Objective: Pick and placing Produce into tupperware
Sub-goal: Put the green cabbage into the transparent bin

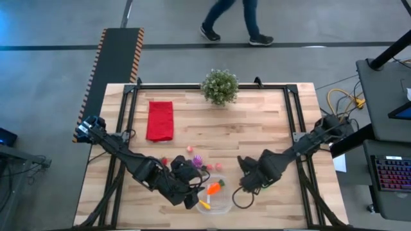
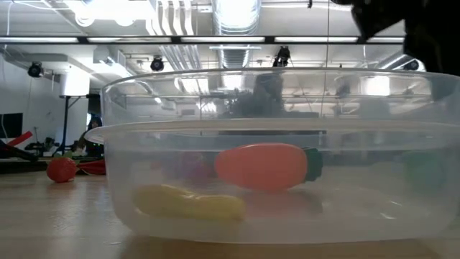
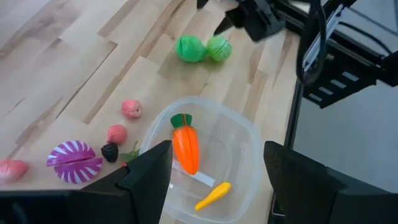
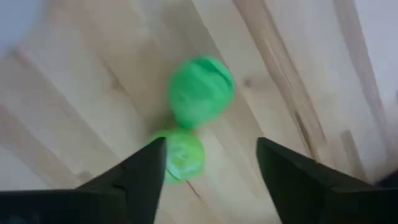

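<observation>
Awaiting pickup: two green balls (image 4: 194,118), touching, on the bare wood right of the tupperware (image 3: 249,149). Right gripper (image 4: 211,168) hovers above, fingers wide, empty. Probably light, smooth, roll-prone; grasp across the middle.

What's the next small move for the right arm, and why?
Probably lower the right gripper onto the nearer of the two green balls and close. Its fingers are open and spread above the pair, which lie touching on the bare table. The tupperware already holds the carrot and a yellow piece; the left gripper hangs open over it.
</observation>
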Robot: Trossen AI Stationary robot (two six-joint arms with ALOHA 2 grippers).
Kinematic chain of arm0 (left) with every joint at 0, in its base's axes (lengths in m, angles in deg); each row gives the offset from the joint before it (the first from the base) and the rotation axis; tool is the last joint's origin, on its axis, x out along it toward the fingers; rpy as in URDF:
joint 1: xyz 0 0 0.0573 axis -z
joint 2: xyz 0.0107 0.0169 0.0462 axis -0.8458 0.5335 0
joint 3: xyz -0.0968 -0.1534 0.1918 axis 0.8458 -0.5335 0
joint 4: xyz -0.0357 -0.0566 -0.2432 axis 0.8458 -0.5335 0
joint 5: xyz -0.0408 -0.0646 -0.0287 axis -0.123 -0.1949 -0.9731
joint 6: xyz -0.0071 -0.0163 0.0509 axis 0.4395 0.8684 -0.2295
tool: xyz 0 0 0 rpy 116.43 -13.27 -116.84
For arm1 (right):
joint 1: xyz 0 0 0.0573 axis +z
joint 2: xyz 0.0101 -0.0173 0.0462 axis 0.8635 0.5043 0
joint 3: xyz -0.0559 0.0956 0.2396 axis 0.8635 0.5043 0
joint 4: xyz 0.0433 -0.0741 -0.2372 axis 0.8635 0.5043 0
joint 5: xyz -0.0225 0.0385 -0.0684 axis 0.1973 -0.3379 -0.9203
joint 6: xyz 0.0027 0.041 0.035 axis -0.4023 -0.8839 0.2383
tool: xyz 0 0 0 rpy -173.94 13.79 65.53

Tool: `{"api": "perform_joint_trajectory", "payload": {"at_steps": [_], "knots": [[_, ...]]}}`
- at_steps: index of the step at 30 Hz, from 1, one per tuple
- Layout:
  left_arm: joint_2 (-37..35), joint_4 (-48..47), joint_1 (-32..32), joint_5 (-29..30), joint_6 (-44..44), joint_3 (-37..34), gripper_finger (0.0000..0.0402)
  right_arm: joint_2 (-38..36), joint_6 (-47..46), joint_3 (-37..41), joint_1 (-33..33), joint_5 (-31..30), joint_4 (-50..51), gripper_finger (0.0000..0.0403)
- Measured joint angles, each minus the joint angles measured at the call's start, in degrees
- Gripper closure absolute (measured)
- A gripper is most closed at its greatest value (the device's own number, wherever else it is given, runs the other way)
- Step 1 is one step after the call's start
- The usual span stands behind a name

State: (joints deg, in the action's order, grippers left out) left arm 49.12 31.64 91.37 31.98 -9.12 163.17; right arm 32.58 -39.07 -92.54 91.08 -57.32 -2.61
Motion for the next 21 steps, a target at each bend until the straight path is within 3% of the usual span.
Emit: {"api": "perform_joint_trajectory", "payload": {"at_steps": [5, 11, 16, 21], "knots": [[0.0, 0.1, 0.1, -0.1, 0.5, -1.9, 0.0162, -3.5, -4.1, 4.7, 3.4, 2.8, -3.0, 0.0115], [0.0, 0.1, 0.1, -0.3, 1.7, -2.9, 0.0162, -7.9, -10.0, 9.6, 7.6, 4.7, -8.5, 0.0123], [-0.1, 0.0, 0.0, -0.3, 1.2, -2.9, 0.0162, -9.3, -13.6, 13.6, 7.6, 4.9, -15.0, 0.0132], [-0.1, 0.1, -0.2, -0.4, 1.1, -2.9, 0.0162, -7.9, -14.1, 15.4, 6.4, 6.4, -18.9, 0.0116]]}}
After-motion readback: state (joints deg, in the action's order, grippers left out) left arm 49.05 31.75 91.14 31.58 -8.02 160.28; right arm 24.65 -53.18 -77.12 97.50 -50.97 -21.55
